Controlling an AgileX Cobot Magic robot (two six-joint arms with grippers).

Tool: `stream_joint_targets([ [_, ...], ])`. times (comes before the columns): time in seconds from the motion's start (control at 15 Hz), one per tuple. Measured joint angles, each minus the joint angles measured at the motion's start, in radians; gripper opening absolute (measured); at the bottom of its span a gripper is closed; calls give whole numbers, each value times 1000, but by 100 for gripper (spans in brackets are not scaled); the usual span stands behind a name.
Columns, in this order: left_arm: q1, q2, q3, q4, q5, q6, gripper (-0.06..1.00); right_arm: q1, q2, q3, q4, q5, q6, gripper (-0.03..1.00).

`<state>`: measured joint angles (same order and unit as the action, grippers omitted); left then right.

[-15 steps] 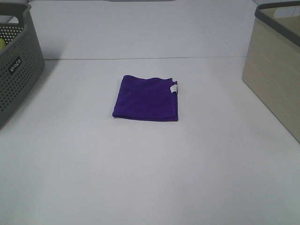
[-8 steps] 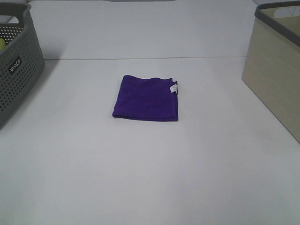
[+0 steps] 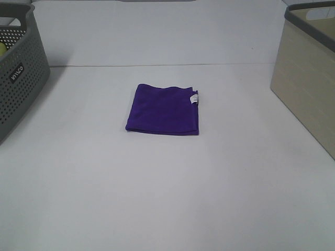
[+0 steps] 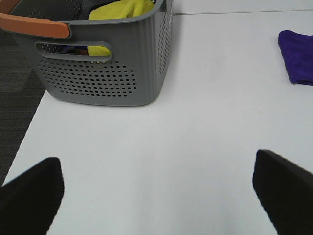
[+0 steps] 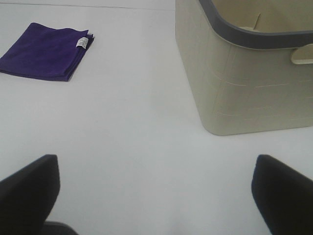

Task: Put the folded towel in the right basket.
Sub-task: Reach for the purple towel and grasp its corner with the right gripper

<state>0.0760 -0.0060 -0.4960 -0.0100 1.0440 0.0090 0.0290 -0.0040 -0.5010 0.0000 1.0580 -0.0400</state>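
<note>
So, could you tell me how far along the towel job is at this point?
Nothing looks done yet: the purple towel lies folded flat on the table. Nothing is in hand: the left gripper and right gripper are both open and empty, well away from it. Left to do: reach the towel, grasp it, carry it to the beige basket on the right and drop it in.

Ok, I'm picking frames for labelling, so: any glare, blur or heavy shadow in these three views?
Exterior high: soft, even light, purple towel sharp, white table bright without glare. Left wrist: the left end effector's fingers are dark and soft-edged, grey basket crisp. Right wrist: the right end effector's fingers equally dark and blurred, beige basket clear.
</note>
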Motion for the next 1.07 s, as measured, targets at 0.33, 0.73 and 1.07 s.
stream_joint_targets([
  [0.33,0,0,0,0,0,0,99,0,0,0,0,0,0,98],
  [0.73,0,0,0,0,0,0,99,0,0,0,0,0,0,98],
  [1.07,0,0,0,0,0,0,99,0,0,0,0,0,0,98],
])
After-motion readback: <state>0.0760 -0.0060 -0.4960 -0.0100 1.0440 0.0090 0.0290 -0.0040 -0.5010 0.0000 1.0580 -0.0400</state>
